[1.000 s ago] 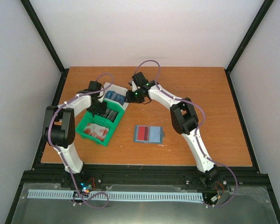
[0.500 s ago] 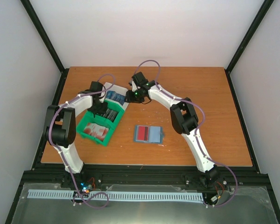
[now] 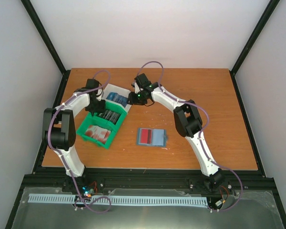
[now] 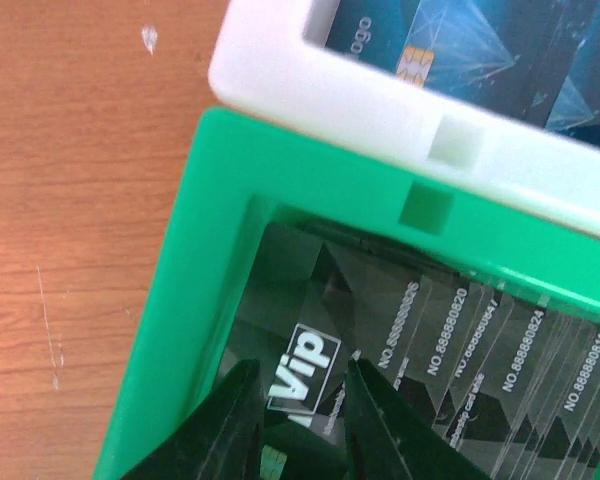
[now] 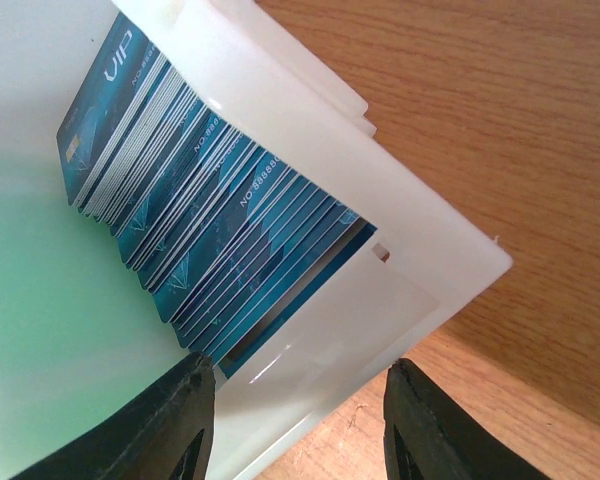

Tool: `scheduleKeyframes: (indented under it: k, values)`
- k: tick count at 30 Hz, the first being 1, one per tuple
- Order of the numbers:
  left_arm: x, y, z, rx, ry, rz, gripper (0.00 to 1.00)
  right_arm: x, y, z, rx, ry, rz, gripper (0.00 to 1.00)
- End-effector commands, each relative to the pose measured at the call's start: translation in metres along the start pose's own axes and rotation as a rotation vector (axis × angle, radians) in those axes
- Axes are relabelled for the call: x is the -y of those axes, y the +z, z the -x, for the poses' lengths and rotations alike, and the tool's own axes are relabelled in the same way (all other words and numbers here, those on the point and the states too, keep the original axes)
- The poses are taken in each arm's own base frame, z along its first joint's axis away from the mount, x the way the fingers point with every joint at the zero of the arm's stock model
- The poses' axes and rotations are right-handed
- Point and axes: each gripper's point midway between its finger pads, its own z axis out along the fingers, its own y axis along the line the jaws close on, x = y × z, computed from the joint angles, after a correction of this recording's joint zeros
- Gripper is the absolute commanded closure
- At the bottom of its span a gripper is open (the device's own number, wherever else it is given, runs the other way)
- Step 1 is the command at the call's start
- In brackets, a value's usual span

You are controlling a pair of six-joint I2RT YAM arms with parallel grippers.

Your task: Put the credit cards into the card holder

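My left fingers point(image 4: 300, 372) are down in the green bin point(image 4: 170, 300), in its 12 o'clock compartment, where the dark cards point(image 4: 460, 370) stand fanned in a row. The two fingers stand close together with only a narrow gap. The front dark card, the one with a white "Vip" label, shows in that gap. I cannot tell whether I am pinching it or only flanking it.

My right fingers point(image 5: 298, 375) stand about half apart, straddling the end wall of the white bin point(image 5: 310, 150). One finger is inside the bin and the other outside, over the worktop point(image 5: 500, 120). I cannot tell whether they press on that wall. The blue cards point(image 5: 210, 230) lean packed together inside the bin, their near ends just beside my inner finger.

From above, the white bin sits at about 1 o'clock of the green bin, the two touching edge to edge. The green bin's 6 o'clock compartment holds the red cards point(image 3: 97, 134).

The card holder point(image 3: 158, 137) lies opened flat on the worktop, well apart from both bins, at about 3 o'clock of the green bin and 5 o'clock of my right fingers. A red card point(image 3: 145, 136) covers its 9 o'clock half, and the 3 o'clock half shows bare grey-blue. Neither set of fingers is near the card holder.
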Motion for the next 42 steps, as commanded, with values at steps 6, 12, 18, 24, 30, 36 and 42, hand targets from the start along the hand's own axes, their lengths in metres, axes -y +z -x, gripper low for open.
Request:
scheduleKeyframes:
  k: [6,12,18,24,30,36,42]
  values:
    - [-0.037,0.005,-0.01,-0.047,-0.096,0.112,0.74,0.081,0.028,-0.058,-0.182,0.08,-0.239,0.54]
    - [-0.02,0.011,-0.01,-0.026,-0.043,0.037,0.6,0.079,0.028,-0.058,-0.183,0.078,-0.233,0.54]
    - [-0.012,0.025,-0.017,-0.038,0.0,0.048,0.54,0.079,0.029,-0.059,-0.185,0.078,-0.234,0.54]
    - [-0.02,0.033,-0.024,-0.063,0.016,0.117,0.52,0.08,0.028,-0.059,-0.186,0.077,-0.236,0.54]
    - [-0.019,0.034,-0.026,-0.043,0.048,0.135,0.45,0.08,0.028,-0.059,-0.185,0.076,-0.237,0.54]
    - [-0.018,0.032,-0.023,-0.015,0.082,0.14,0.45,0.08,0.028,-0.06,-0.189,0.073,-0.237,0.54]
    - [-0.03,0.034,-0.025,-0.034,0.075,0.218,0.58,0.081,0.028,-0.062,-0.194,0.071,-0.242,0.54]
